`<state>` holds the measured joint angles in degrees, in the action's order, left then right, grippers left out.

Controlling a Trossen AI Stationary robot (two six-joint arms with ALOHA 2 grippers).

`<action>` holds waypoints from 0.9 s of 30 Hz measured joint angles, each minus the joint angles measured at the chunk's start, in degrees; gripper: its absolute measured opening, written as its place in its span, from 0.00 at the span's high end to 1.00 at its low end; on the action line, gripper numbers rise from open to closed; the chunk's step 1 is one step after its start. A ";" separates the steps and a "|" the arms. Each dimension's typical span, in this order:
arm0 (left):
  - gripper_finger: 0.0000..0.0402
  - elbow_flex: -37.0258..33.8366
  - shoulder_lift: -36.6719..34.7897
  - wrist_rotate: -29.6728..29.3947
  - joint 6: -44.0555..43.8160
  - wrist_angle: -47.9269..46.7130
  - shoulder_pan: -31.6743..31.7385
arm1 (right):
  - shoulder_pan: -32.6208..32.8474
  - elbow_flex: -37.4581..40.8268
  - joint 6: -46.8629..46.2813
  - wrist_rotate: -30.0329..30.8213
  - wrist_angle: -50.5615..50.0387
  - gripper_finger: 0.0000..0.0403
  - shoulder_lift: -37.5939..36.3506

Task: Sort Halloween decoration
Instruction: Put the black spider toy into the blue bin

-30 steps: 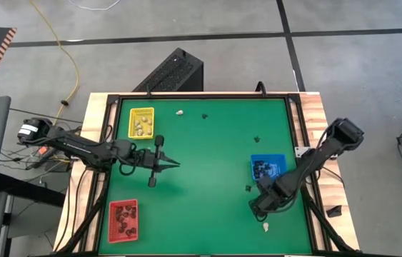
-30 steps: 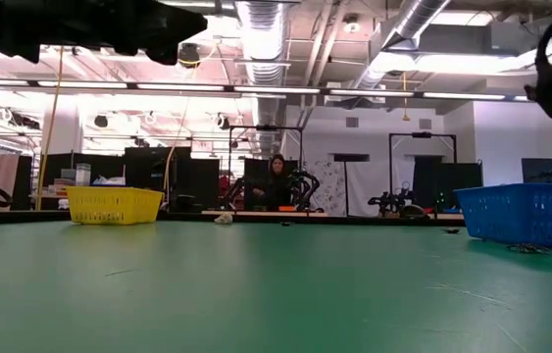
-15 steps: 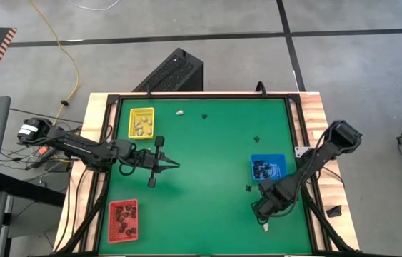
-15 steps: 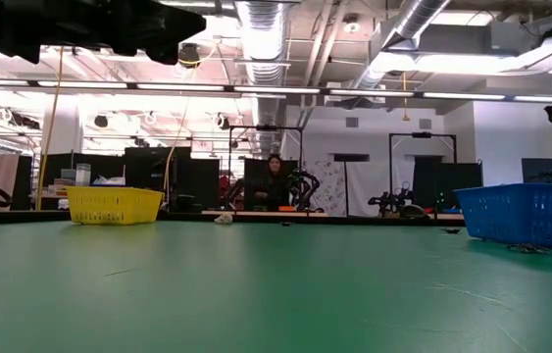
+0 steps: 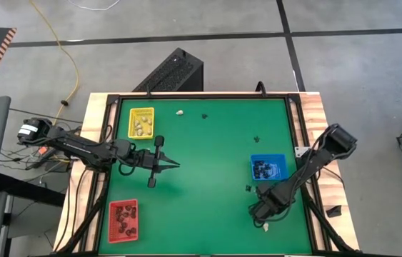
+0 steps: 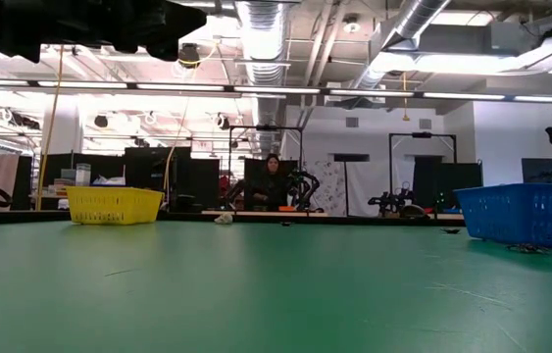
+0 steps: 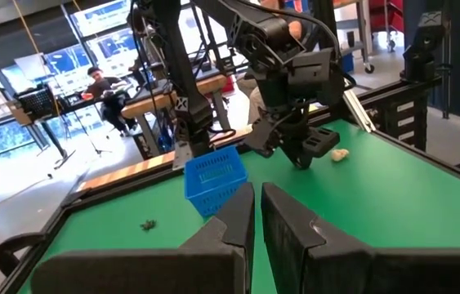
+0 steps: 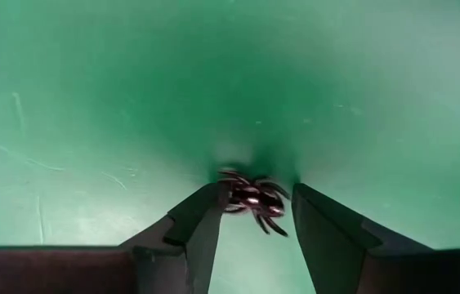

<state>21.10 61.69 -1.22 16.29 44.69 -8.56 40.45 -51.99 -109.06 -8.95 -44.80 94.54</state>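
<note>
- Black spider trinket is sitting between the right gripper fingers in the right wrist view, lower centre of frame, right at the fingertips on the green mat.
- Its body is running crosswise to the fingers, tilted slightly down toward frame right; legs are splaying out both sides. Whether the fingers are actually touching it – can't tell.
- Right jaws are standing partly apart, spider in the gap, not clamped as far as I can see.
- In the high view the right gripper is pointing down at the mat in the lower right of frame, arm folding back up-right toward the table edge, just below the blue tray.
- A cream trinket is lying just below that gripper; a black one is sitting near the blue tray's lower-left corner.
- More loose pieces at upper centre of the mat: cream, black, another black mid-right.
- Left gripper is hanging over the mat at centre left, arm stretched horizontally, jaws closed on nothing, between the yellow tray and the red tray.
</note>
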 joint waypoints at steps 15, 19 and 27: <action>0.96 0.00 0.00 -0.01 0.81 -0.16 0.00 | -1.62 -2.73 1.39 0.02 -3.18 0.71 -2.51; 0.96 0.00 0.00 -0.01 1.07 -0.17 0.00 | -1.64 -3.71 1.54 0.76 -5.53 0.79 -4.66; 0.96 0.01 0.00 -0.01 1.29 -0.17 0.00 | -1.51 -4.63 2.01 6.58 -5.39 0.86 -6.36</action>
<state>21.12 61.69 -1.23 17.59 44.51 -8.56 38.94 -56.62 -107.04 -2.37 -50.19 88.18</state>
